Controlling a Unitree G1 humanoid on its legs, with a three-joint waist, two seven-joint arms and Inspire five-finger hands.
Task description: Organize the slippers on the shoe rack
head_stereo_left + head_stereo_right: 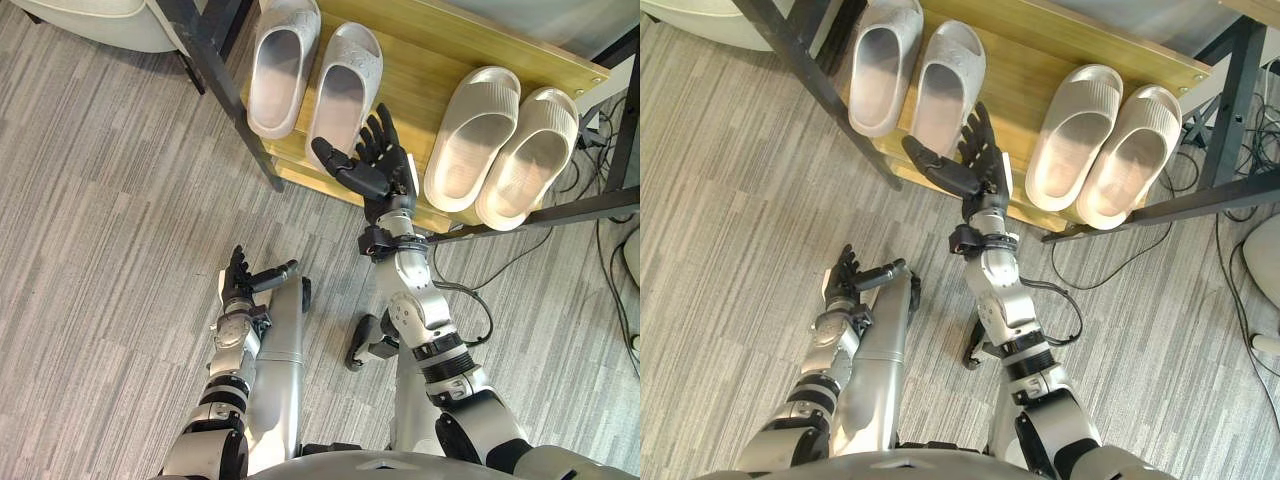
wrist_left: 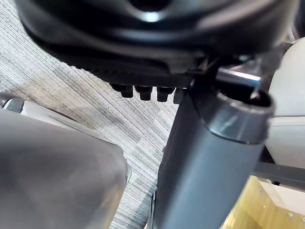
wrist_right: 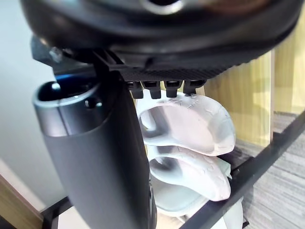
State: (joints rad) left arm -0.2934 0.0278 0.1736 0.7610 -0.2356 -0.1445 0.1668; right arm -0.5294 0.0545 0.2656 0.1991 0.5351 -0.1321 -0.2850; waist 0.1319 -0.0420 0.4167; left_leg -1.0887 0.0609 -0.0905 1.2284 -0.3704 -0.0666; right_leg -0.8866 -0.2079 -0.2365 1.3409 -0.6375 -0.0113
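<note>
Right hand (image 1: 386,168) splayed, moulded slippers (image 1: 340,90), wooden rack (image 1: 410,68)

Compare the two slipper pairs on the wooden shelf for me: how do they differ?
Colour: the grey-white pair is paler and cooler than the cream pair.
Place: the grey-white pair sits at the left end of the shelf, the cream pair at its right end.
Nearness: the right hand, its fingers open, reaches beside the grey-white pair; the cream pair lies apart from it.
Shared: both pairs lie sole down, side by side, toes toward the back.
</note>
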